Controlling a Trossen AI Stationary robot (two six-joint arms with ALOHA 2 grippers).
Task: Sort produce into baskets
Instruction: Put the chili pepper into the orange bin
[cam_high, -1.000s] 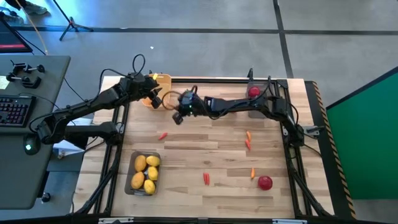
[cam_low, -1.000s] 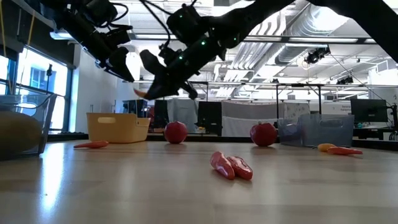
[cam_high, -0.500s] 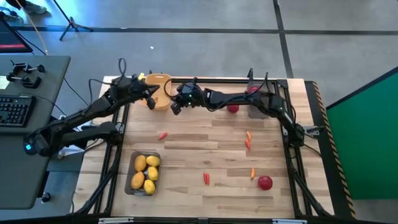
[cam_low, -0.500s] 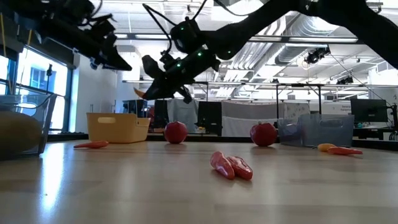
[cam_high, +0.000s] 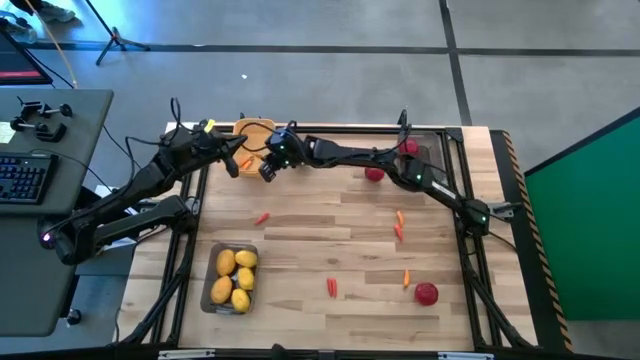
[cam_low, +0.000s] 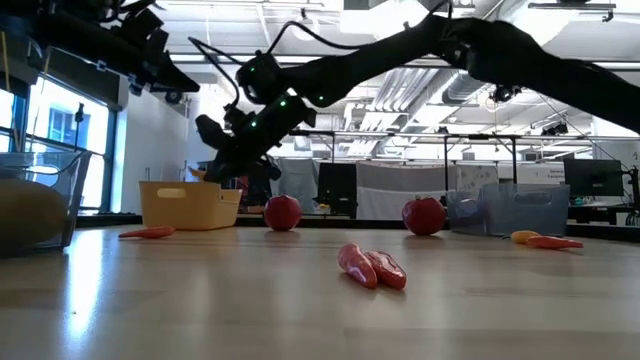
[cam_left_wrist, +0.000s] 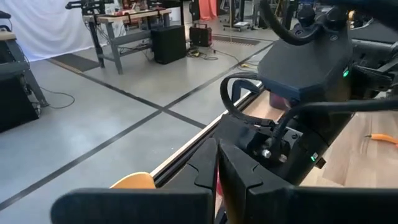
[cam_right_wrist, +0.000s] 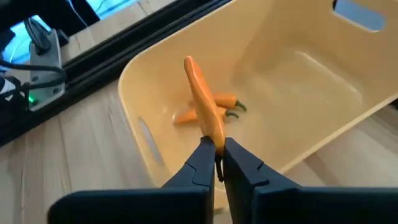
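Nearest the front edge of the pale wooden slatted surface (cam_high: 340, 235), in the high view, a dark grey see-through rectangular tray (cam_high: 232, 278) holds a cluster of yellow lemons (cam_high: 234, 277) and larger orange-yellow mangoes. To its right a pair of short red peppers lies loose, also seen in the foreground of the low view (cam_low: 371, 267). Further right are a small orange pepper and a round red fruit with a green top (cam_high: 427, 293), close together.

Mid-surface, one red pepper lies left of centre, and two peppers, one orange and one red, lie together right of centre, well apart from it.

Towards the far edge, a second round red fruit (cam_high: 374, 173) sits on the bare wood. A third red fruit (cam_high: 409, 148) sits in a second dark grey see-through tray (cam_high: 418, 158) at the far right.

At the far left corner stands the yellow-orange plastic basket (cam_high: 255, 142). The right claw (cam_right_wrist: 215, 158) hangs over it, its fingers pinching the lower end of a thin orange pepper (cam_right_wrist: 204, 111), which stands up above the basket's interior. Two further small orange peppers with green stems (cam_right_wrist: 208, 107) lie on the basket floor behind it.

The left claw (cam_left_wrist: 217, 163) is raised just left of the basket, its fingers pressed together with nothing between them, facing the right arm's wrist.
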